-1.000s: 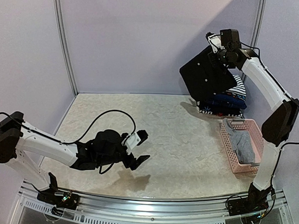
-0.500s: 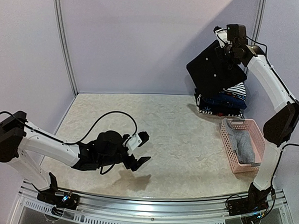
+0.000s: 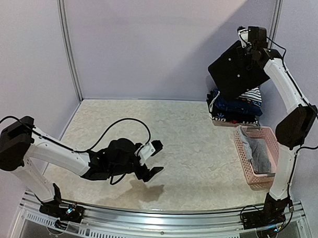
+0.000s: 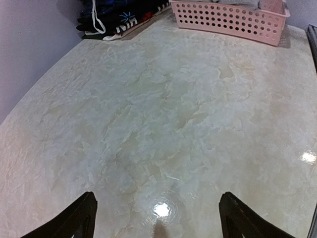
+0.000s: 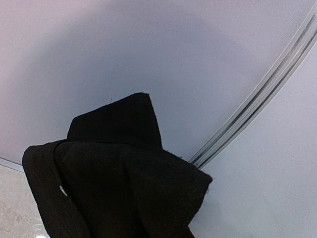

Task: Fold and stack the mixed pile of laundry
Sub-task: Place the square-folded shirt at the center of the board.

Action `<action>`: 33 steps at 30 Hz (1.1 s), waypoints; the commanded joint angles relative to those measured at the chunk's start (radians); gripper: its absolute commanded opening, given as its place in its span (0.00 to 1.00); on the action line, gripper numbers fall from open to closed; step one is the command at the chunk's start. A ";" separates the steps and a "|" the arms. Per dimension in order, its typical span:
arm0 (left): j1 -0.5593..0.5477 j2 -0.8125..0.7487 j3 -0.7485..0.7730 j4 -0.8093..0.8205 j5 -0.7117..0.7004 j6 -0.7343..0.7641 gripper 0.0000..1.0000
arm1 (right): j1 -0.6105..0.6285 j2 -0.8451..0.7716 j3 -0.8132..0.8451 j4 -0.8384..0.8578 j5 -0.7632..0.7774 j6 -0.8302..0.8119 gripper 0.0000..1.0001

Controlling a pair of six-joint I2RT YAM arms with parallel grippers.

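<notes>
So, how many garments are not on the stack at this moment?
2. The black garment hangs from the right end effector, above the stack. A grey garment lies in the basket; more may be hidden under it.

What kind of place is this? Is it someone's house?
Probably a robot lab booth, not a house. Plain purple walls and a metal post box in one table, with a left arm and a right arm bolted at its near edge, plus a laundry stack beside a pink basket.

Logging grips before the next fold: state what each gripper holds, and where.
Right gripper: shut on the black garment, at its upper corner. Left gripper: open, holding nothing.
</notes>
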 commanded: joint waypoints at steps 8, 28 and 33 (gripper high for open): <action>0.008 0.080 0.082 -0.033 0.011 -0.006 0.87 | -0.099 0.140 0.070 0.134 -0.032 0.090 0.00; 0.010 0.206 0.205 -0.075 0.039 -0.022 0.87 | -0.265 0.388 0.125 0.306 -0.016 0.249 0.00; 0.010 0.228 0.224 -0.081 0.043 -0.025 0.87 | -0.287 0.431 0.125 0.341 0.014 0.288 0.00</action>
